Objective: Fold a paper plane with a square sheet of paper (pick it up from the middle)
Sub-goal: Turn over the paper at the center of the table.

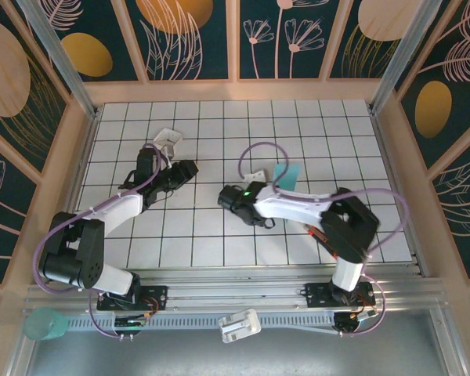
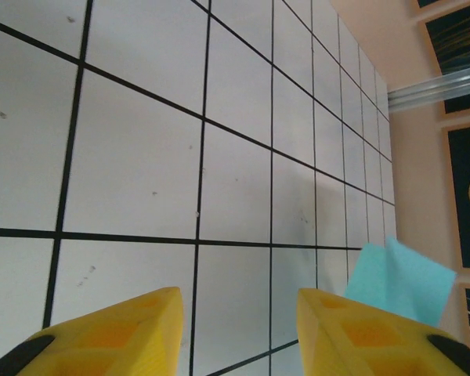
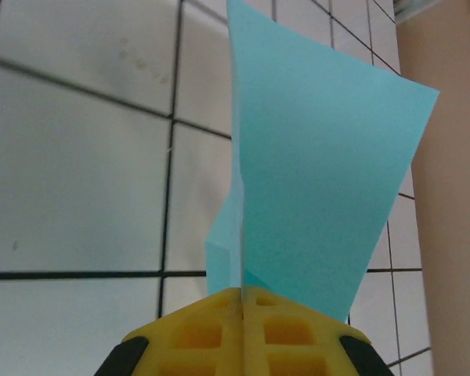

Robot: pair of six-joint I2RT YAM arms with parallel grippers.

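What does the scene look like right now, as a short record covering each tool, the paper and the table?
left tool: open, empty
right tool: shut on the paper
paper: turquoise, creased, sticking out from the right tool
table: white grid tiles
tray: white, on the table's far left, apart from both tools
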